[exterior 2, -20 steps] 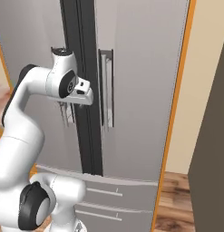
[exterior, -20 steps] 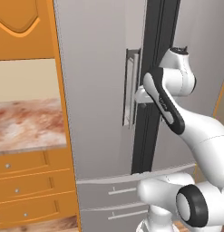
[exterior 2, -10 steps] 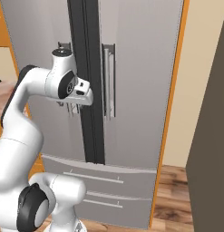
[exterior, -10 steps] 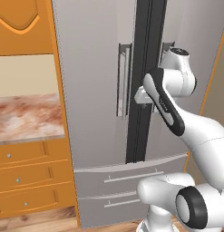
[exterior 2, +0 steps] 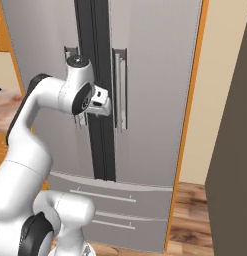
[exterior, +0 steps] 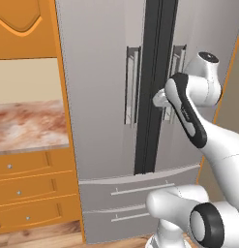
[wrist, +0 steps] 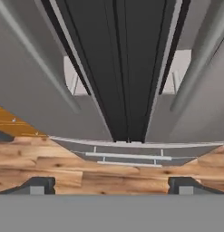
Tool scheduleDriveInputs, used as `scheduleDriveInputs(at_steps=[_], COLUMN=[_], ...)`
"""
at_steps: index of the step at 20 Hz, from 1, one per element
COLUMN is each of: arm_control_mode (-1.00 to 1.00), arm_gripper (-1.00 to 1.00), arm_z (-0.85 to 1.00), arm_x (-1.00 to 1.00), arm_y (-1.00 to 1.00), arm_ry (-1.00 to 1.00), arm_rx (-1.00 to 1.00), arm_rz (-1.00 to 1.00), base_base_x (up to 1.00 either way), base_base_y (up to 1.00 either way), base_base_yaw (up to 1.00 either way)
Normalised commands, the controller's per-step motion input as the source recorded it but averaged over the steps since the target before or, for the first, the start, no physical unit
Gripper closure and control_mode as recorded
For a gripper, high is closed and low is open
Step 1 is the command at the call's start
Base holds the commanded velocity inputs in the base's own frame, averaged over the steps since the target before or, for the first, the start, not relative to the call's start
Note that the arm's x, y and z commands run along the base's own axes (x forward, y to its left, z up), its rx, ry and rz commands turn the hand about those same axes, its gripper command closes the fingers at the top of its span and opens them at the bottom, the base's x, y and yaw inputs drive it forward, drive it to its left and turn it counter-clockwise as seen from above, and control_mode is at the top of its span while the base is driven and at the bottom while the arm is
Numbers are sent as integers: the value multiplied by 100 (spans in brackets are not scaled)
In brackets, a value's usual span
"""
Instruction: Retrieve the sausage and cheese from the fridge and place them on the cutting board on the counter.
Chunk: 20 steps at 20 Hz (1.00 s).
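The grey double-door fridge (exterior: pixel 101 97) stands shut, with a dark seam between its two doors and a vertical bar handle (exterior: pixel 132 85) on each side. My gripper (exterior: pixel 158 100) hovers just in front of that seam, between the handles, touching nothing. It is open, and in the hand view its fingertips (wrist: pixel 38 186) stand wide apart with the seam between them. From the right side, the gripper (exterior 2: pixel 81 120) hangs below the hand, left of the right door's handle (exterior 2: pixel 120 90). The sausage and cheese are hidden behind the doors. The marbled counter (exterior: pixel 29 123) lies to the left. The cutting board is out of view.
Orange drawers (exterior: pixel 24 189) sit under the counter and an orange cabinet (exterior: pixel 24 24) hangs above it. The fridge's bottom drawers (exterior: pixel 135 193) lie below the doors. Wooden floor (exterior 2: pixel 195 210) runs to a dark panel (exterior 2: pixel 230 150) at the right.
The whole picture has shifted a little, so the base has moved relative to the fridge. The gripper stays open in front of the door seam.
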Motion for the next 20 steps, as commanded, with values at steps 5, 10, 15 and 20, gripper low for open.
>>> scheduleDriveInputs(at_steps=[5, 10, 15, 20], arm_control_mode=[-100, -100, -100, -100], arm_gripper=[-100, -100, -100, -100], arm_z=[4, 0, 2, 0], arm_x=[-8, 2, 28, 36], arm_y=[-72, -37, -4, -18], arm_ry=[-22, -17, -4, -12], arm_rx=[15, 10, 8, 9], arm_rz=[-9, -1, -10, 0], base_base_x=[0, 0, 0, 0], base_base_y=[0, 0, 0, 0], base_base_yaw=[0, 0, 0, 0])
